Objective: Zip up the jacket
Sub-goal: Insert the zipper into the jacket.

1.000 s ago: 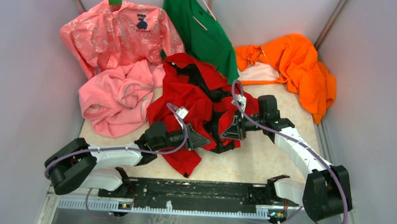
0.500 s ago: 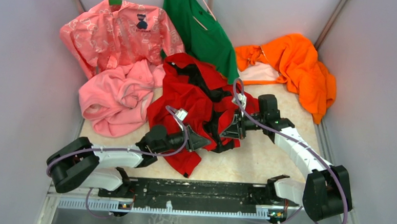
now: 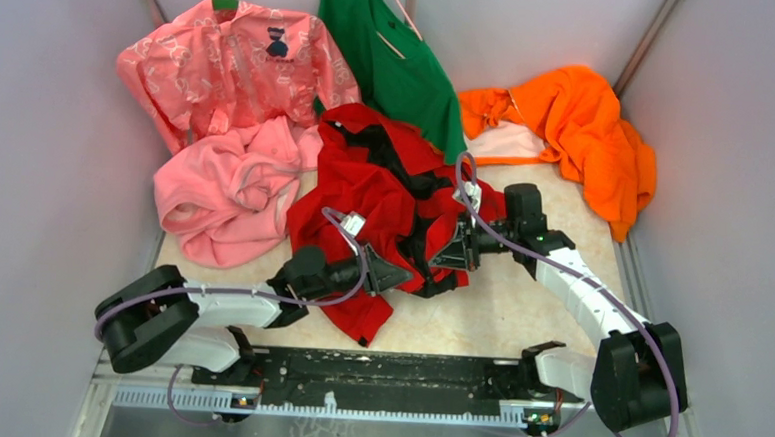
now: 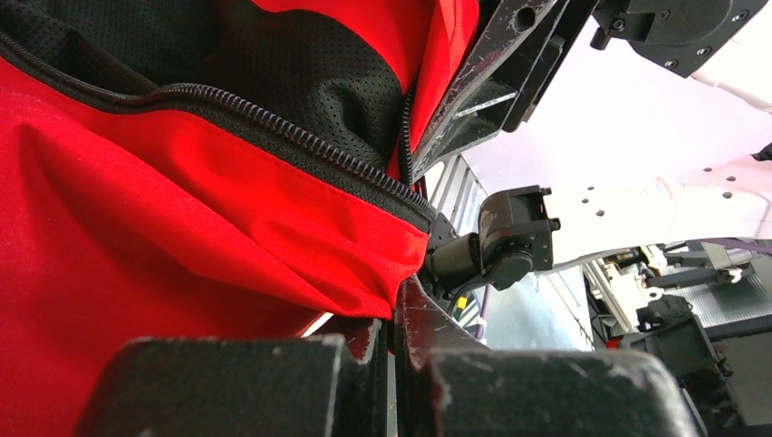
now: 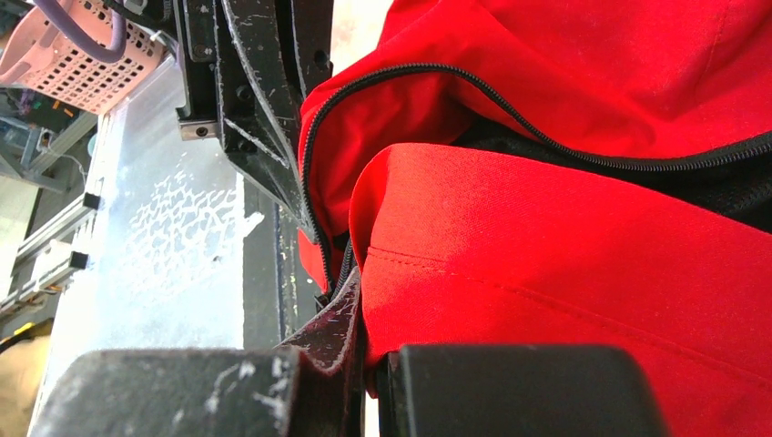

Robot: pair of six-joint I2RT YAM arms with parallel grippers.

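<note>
The red jacket (image 3: 375, 193) lies crumpled and open in the middle of the table, dark lining showing. Its dark zipper (image 4: 300, 146) runs unjoined along both front edges, and the other row of teeth (image 5: 546, 137) shows in the right wrist view. My left gripper (image 3: 403, 276) (image 4: 393, 319) is shut on the bottom corner of one front edge, right beside the zipper's end. My right gripper (image 3: 443, 259) (image 5: 364, 314) is shut on the other front edge at its lower hem. The two grippers face each other a few centimetres apart, both lower corners held well above the table.
A pink fleece garment (image 3: 227, 192) lies left of the jacket, touching it. A pink patterned shirt (image 3: 226, 65) and a green garment (image 3: 392, 59) hang at the back. An orange garment (image 3: 578, 128) is heaped at the back right. Grey walls close in both sides.
The left arm's elbow has crept slightly to the right. Both grippers keep their hold on the jacket's lower edges, almost in place.
</note>
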